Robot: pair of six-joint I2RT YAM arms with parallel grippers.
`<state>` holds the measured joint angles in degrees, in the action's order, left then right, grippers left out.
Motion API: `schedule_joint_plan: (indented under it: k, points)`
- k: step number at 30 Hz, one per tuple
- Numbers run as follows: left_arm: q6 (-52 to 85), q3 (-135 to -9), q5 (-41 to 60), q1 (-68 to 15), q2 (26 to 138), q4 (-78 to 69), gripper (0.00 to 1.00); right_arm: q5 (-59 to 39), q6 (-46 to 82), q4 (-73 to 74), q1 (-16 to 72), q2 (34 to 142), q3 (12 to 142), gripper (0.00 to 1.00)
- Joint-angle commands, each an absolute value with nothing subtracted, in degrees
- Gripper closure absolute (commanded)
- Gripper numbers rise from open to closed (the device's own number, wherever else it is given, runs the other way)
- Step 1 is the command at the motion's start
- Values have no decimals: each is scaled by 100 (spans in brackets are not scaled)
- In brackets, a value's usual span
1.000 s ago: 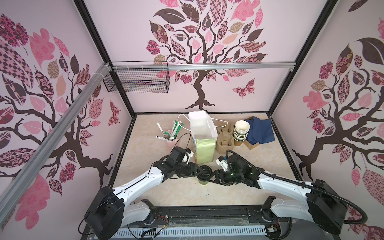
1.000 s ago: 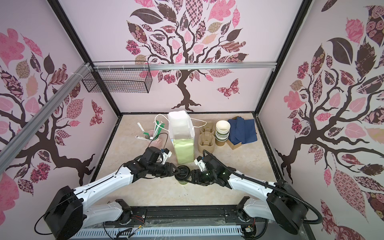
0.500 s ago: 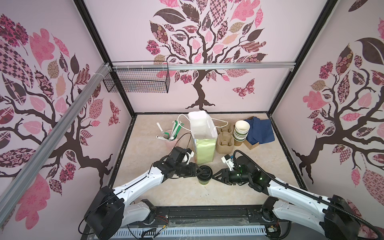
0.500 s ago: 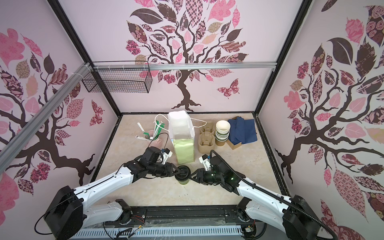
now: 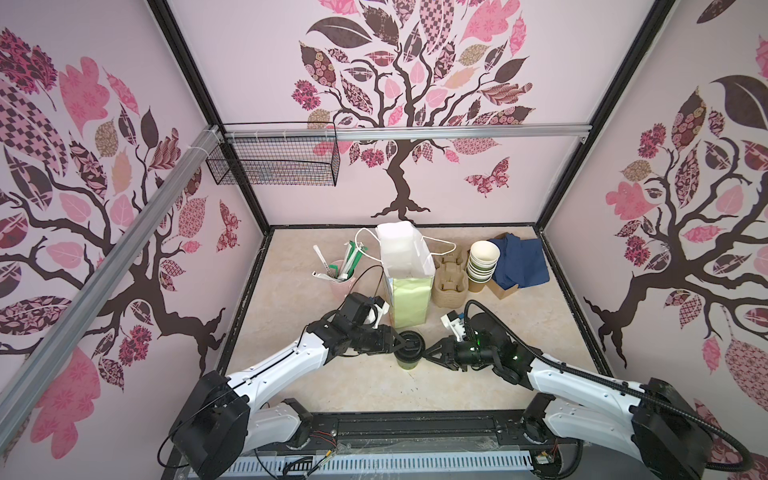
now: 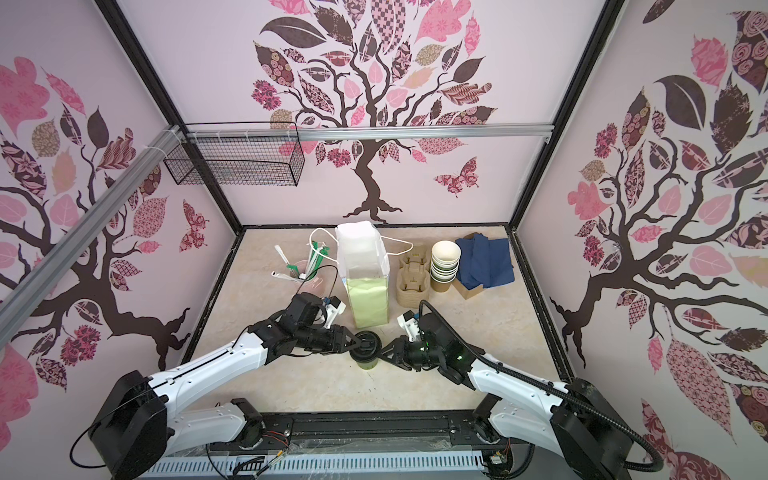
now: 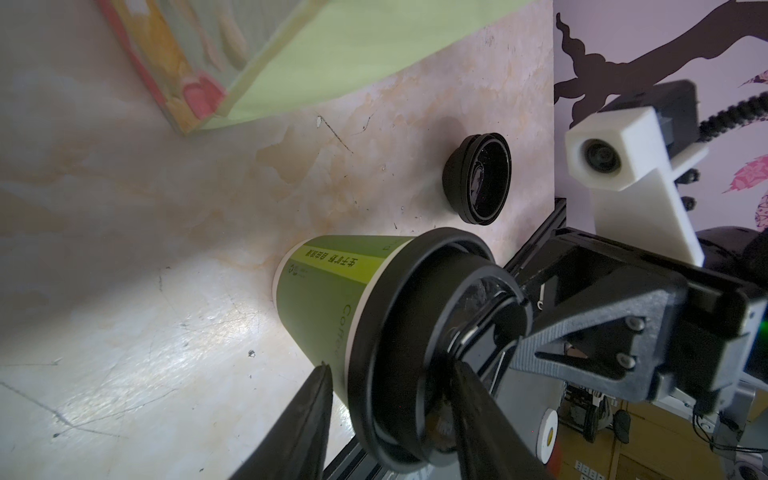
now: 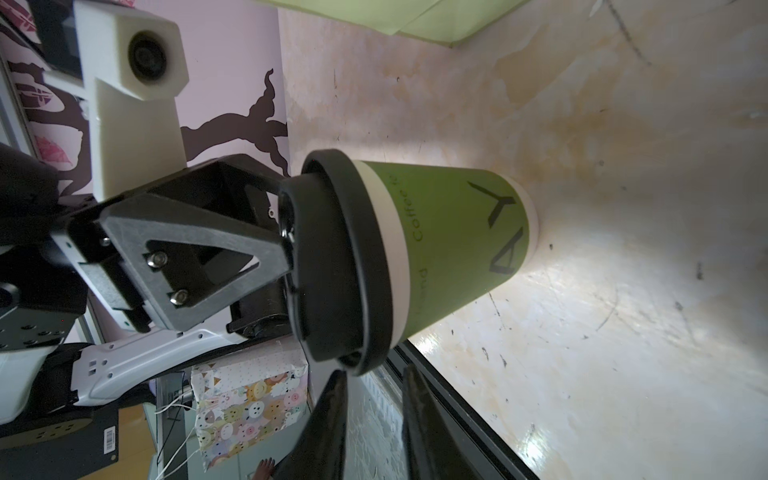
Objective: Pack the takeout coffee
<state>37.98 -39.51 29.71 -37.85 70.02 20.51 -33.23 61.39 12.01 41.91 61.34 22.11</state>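
The takeout coffee [image 5: 409,353] [image 6: 365,351], a green paper cup with a black lid, stands upright on the table in front of the paper bag [image 5: 405,270]. My left gripper [image 5: 401,341] [image 7: 390,365] is rolled on its side and open astride the lid. One finger [image 7: 469,399] lies over the lid top; the other [image 7: 320,399] stands beside the cup wall under the rim, a sliver apart. My right gripper [image 5: 426,353] [image 8: 374,374] is at the lid's other side. Its fingers are narrowly apart with nothing between them, just off the rim of the cup [image 8: 449,245].
A loose black lid [image 7: 478,178] lies on the table beyond the cup. Right of the bag stand a cardboard cup carrier [image 5: 449,278], a stack of lidless cups [image 5: 482,262] and a blue cloth [image 5: 519,262]. A pink cup of stirrers [image 5: 343,270] stands left of the bag.
My right gripper's jaws have narrowed a lot beside the lid, and that arm has shifted its pose. The left gripper and the cup have stayed where they were.
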Motion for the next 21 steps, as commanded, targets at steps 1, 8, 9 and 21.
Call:
schedule_joint_plan:
  k: [1,8,9,21]
  points:
    - [3604,-3881,2720,-3814,7189,2795,52,-3363,6221,1538,4166,6271,2250,75]
    - [3565,-3876,2690,-3814,7228,2814,52,-3164,6163,1261,4167,6449,2102,80]
    - [3564,-3871,2675,-3814,7250,2813,53,-3116,6145,1174,4166,6465,2071,80]
    - [3534,-3795,2593,-3814,7314,2847,54,-2973,5884,301,4140,6547,2332,78]
